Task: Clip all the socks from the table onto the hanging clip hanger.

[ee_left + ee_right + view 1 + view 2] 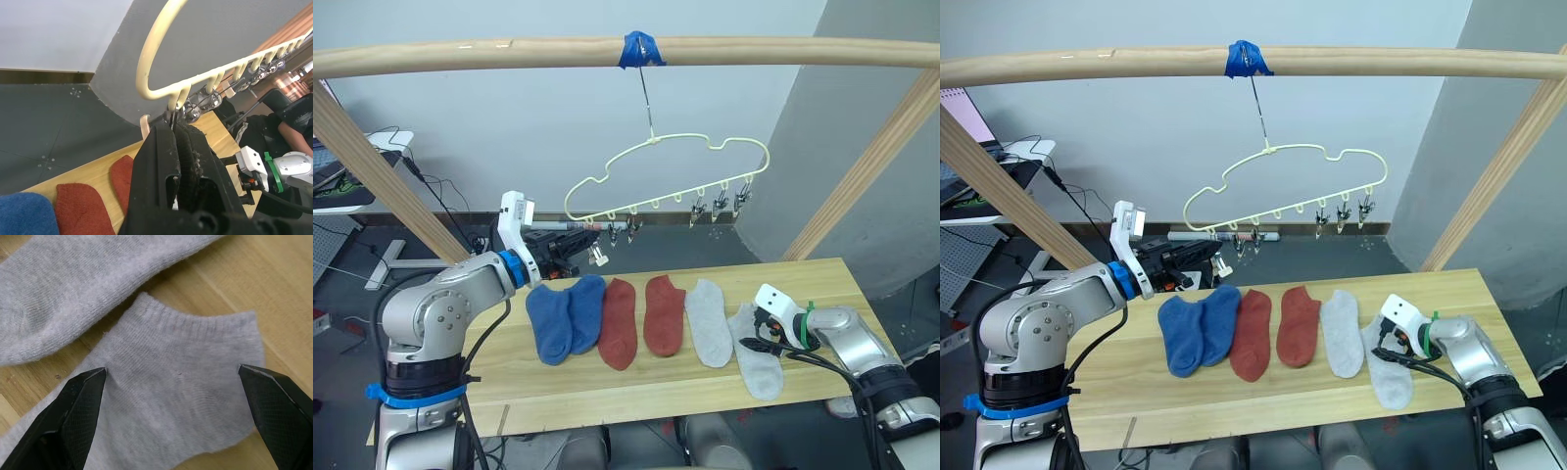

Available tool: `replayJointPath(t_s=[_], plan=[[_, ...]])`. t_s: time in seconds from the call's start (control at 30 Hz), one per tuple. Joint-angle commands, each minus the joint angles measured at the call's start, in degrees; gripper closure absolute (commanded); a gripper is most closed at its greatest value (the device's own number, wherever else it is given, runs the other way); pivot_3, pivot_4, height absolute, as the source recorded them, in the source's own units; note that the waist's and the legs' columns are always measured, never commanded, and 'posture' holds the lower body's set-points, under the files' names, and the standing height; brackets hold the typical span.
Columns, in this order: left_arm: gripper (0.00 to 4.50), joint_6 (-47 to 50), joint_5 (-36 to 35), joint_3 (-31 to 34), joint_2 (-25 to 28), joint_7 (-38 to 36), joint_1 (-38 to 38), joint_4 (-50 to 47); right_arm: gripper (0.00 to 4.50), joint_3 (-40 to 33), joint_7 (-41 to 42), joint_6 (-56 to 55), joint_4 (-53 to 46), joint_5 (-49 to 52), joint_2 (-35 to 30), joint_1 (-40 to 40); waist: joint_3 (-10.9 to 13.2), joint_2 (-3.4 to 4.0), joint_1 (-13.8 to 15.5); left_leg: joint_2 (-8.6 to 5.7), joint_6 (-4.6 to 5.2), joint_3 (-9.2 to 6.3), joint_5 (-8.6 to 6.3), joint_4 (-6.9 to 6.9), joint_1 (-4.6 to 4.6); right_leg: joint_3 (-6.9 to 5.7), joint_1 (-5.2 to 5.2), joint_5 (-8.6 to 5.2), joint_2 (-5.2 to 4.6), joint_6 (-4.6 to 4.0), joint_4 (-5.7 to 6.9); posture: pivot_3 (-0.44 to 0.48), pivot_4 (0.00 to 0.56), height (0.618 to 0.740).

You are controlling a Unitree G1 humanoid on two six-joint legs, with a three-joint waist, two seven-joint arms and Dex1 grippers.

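R gripper (176,396): fingers spread wide, one either side of the far-R grey sock (759,354), hovering right over its cuff end; nothing held.
Key relation: sock lies directly under the R fingers, long axis running front-to-back on table (626,387), cuff toward the hanger side. L arm is clearly the nearer one.
L gripper (173,129): up at hanger (671,176), fingers narrow, pinched at the leftmost clip (172,116).
Socks: all six flat in a row, none hung yet.
Next, prob: R closes on cuff.
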Motion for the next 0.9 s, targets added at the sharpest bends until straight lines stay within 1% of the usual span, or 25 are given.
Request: replayJointPath(t_s=[0.03,0.23,0.27,0.3,0.37,0.5,0.63,0.7,0.77,0.9], plan=[[4.50,0.30,0.19,0.08,0.28,0.47,0.39,-0.70,0.02,-0.30,-0.34,-0.53,2.66,-0.18,0.61,-1.32,0.00,0.00,-0.02,0.00,0.00,0.01,0.00,0.00,0.01,0.00,0.01,0.00,0.00,0.00,-0.01,-0.086,0.159,0.740],[4.50,0.13,0.28,0.18,0.32,0.63,-0.05,-0.39,0.02,-0.23,-0.62,-2.48,6.73,-0.68,1.35,-2.19,-0.02,-0.02,0.06,0.00,0.00,-0.01,0.00,0.02,0.04,0.00,0.04,0.01,0.00,0.00,0.01,-0.080,0.159,0.740],[4.50,0.08,0.32,0.20,0.33,0.64,-0.16,-0.29,0.29,-0.23,-0.79,-2.93,7.14,-0.81,1.43,-2.24,-0.03,-0.05,0.04,0.00,0.00,-0.01,0.00,0.02,0.04,0.00,0.05,0.01,0.00,0.00,0.00,-0.080,0.157,0.740],[4.50,0.03,0.31,0.27,0.34,0.66,-0.21,-0.26,0.46,-0.27,-0.73,-3.10,7.05,-0.75,1.50,-2.09,-0.03,-0.05,0.04,0.00,0.00,0.00,0.00,0.02,0.04,0.00,0.06,0.01,0.00,0.00,0.00,-0.080,0.157,0.740],[4.50,-0.10,0.32,0.35,0.29,0.75,-0.21,-0.28,1.04,-0.45,-0.69,-3.40,6.40,-0.56,1.56,-1.69,-0.03,-0.05,0.07,0.00,0.00,0.00,0.00,0.03,0.05,0.00,0.06,0.01,0.00,0.00,0.00,-0.081,0.159,0.740],[4.50,-0.26,0.34,0.22,0.24,0.80,-0.07,-0.35,2.48,-1.25,-0.81,-3.82,5.45,-0.45,1.04,-0.88,-0.03,-0.05,0.06,0.00,0.00,0.00,0.00,0.02,0.05,0.00,0.06,0.01,0.00,0.00,0.00,-0.084,0.158,0.740],[4.50,-0.39,0.43,0.11,0.21,0.74,-0.31,-0.01,3.69,-2.25,-0.72,-3.26,3.25,0.04,0.45,0.43,-0.03,-0.05,0.13,0.00,0.00,-0.01,0.00,0.02,0.04,0.00,0.06,0.01,0.00,0.01,0.00,-0.088,0.160,0.740],[4.50,-0.54,0.46,0.11,0.13,0.71,-0.41,0.11,4.39,-3.95,-0.89,-2.90,-0.68,0.89,-0.61,2.13,-0.03,-0.05,0.23,0.00,0.00,0.00,0.00,0.02,0.03,0.00,0.06,0.01,-0.01,0.01,0.00,-0.088,0.160,0.740],[4.50,-0.32,0.16,0.20,-0.04,0.71,-0.45,0.19,4.45,-6.66,-0.63,-1.06,-8.86,2.49,-2.81,5.01,-0.01,-0.02,0.44,0.00,0.00,-0.01,0.00,0.02,0.02,0.00,0.05,0.01,0.00,0.01,0.00,-0.090,0.163,0.740],[4.50,0.37,0.06,-0.33,0.38,0.03,0.17,0.07,4.45,-10.71,2.73,7.26,-26.99,7.95,-6.99,10.52,0.01,0.02,0.50,-0.01,0.00,0.01,0.00,0.01,-0.02,0.02,0.00,0.00,-0.01,0.02,-0.01,-0.092,0.165,0.740]])
